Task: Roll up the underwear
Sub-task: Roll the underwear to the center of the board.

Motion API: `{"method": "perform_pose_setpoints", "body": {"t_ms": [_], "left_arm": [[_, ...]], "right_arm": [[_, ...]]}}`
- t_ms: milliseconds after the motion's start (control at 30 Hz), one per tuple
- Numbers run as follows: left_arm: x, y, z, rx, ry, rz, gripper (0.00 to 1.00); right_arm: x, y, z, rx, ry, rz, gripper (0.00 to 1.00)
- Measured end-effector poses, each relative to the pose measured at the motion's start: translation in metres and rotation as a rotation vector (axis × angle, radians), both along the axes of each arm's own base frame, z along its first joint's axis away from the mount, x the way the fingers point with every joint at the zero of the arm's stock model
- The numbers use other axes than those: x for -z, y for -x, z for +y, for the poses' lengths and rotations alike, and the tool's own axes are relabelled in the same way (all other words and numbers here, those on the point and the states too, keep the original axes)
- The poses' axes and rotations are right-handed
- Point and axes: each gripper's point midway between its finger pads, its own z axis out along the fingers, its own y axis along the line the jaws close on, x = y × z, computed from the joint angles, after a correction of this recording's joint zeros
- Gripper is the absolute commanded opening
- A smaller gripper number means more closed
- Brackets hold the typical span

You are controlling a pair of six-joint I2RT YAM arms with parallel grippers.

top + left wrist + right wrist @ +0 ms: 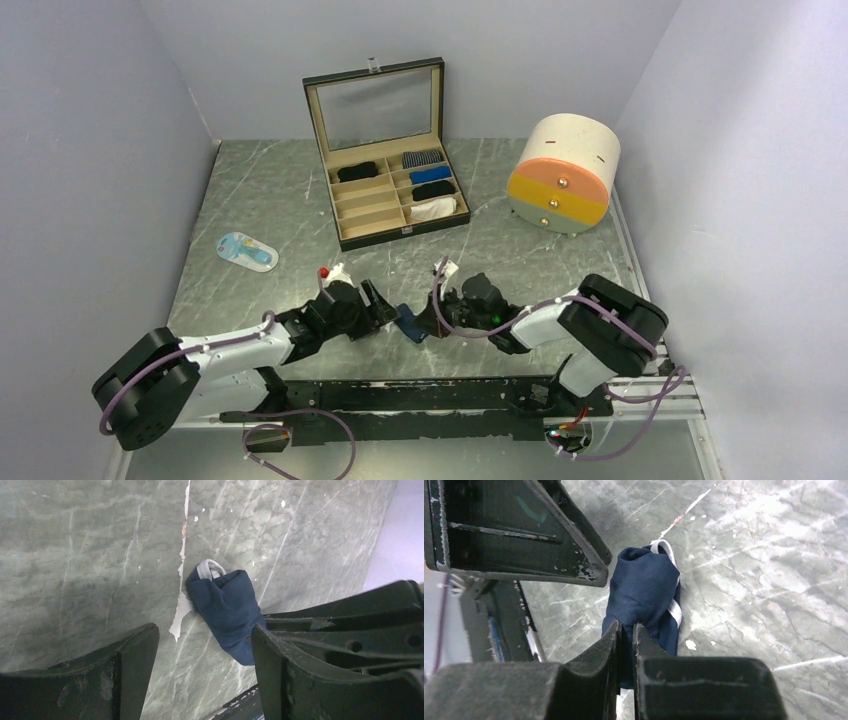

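Navy underwear — nipped at its end by right pincer.

Rolled navy-blue cloth underwear with white trim is hemmed in both ways: left pincer gaping just beside it, right pincer pinched on its end. Beyond, the grey marbled surface runs open to the black compartment box, round white drawer drum and small blue-white packet.
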Motion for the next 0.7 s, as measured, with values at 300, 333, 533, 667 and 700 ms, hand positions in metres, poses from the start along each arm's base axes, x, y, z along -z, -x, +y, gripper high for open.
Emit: {"method": "perform_pose_setpoints", "body": {"t_ms": [300,333,533,667,700], "left_arm": [[-0.001,-0.005,-0.018,0.023,0.068,-0.004,0.71],[-0.001,-0.006,-0.021,0.025,0.074,-0.001,0.69],[0.006,-0.013,-0.033,0.022,0.094,0.006,0.52],[0.011,-0.017,-0.042,0.033,0.094,0.014,0.45],[0.012,-0.018,-0.044,0.036,0.097,0.015,0.44]], "right_arm": [[0.001,-0.002,-0.009,0.01,-0.207,0.206,0.1],[0.002,-0.002,-0.011,0.013,-0.225,0.224,0.11],[0.001,0.0,-0.015,0.013,-0.297,0.295,0.16],[0.0,0.0,-0.016,0.012,-0.302,0.299,0.23],[0.0,0.0,-0.016,0.012,-0.298,0.3,0.26]]}}
